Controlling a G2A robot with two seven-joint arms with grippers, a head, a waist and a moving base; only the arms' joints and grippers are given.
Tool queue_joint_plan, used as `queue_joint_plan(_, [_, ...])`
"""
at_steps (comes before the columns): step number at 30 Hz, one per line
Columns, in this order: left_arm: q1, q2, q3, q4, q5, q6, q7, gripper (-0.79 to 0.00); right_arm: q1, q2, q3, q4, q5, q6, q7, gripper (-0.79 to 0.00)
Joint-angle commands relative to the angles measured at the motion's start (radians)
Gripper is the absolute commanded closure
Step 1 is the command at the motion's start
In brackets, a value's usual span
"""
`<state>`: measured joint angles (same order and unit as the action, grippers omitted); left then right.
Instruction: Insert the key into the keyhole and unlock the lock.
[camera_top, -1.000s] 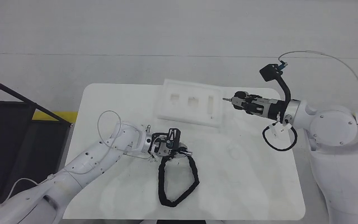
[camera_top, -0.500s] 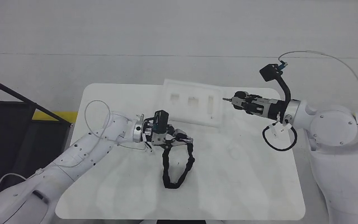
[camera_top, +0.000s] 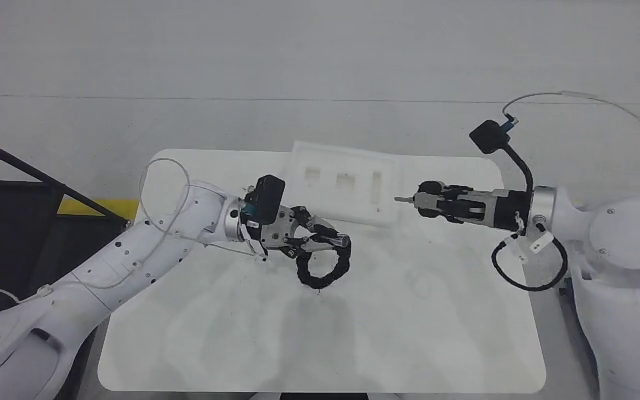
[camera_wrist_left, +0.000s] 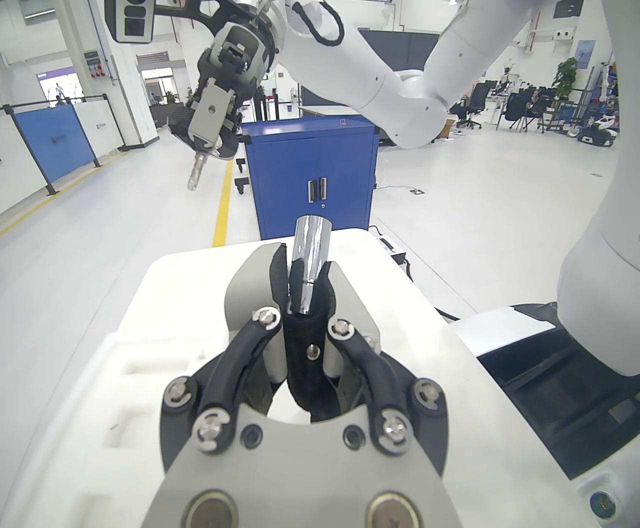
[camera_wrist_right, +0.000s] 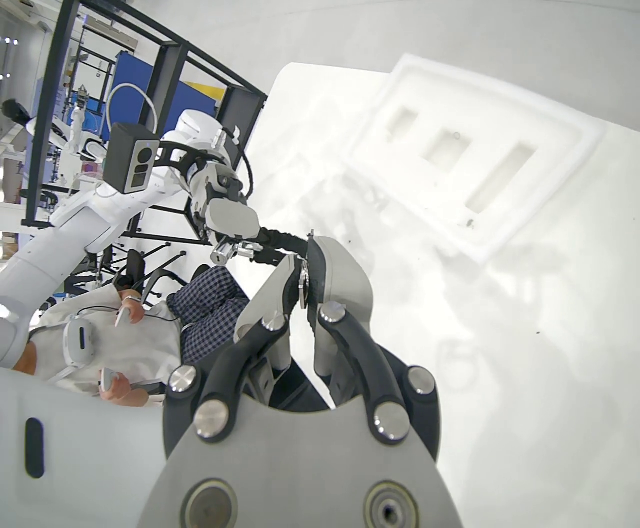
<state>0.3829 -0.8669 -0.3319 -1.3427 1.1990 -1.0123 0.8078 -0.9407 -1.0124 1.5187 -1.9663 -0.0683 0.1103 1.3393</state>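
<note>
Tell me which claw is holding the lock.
The left claw: it grips the chrome lock barrel, with its black cable loop attached. The right claw holds the key instead.

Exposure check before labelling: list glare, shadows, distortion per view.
Top view: table washed out, faint shadow under the lock. Left wrist view: wide-angle bending at edges, highlights on its chrome barrel. Right wrist view: foam tray nearly blown white.
</note>
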Motion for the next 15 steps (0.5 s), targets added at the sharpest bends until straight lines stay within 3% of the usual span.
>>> queue_joint_plan(1, [-0.013,0.005,0.005,-0.012,-0.016,0.0,0.0,0.0,-0.009,0.005,0.024,-0.024,0.025,0.017,0.014,0.0])
queue_joint_plan(8, [-0.021,0.011,-0.021,-0.038,0.034,0.02,0.02,0.0,-0.054,0.017,0.067,-0.111,0.098,0.065,0.021,0.0])
queue_joint_plan(15, [0.001,-0.021,-0.016,-0.007,0.071,0.056,0.056,0.0,-0.09,0.022,0.026,-0.18,0.092,0.092,-0.034,0.0])
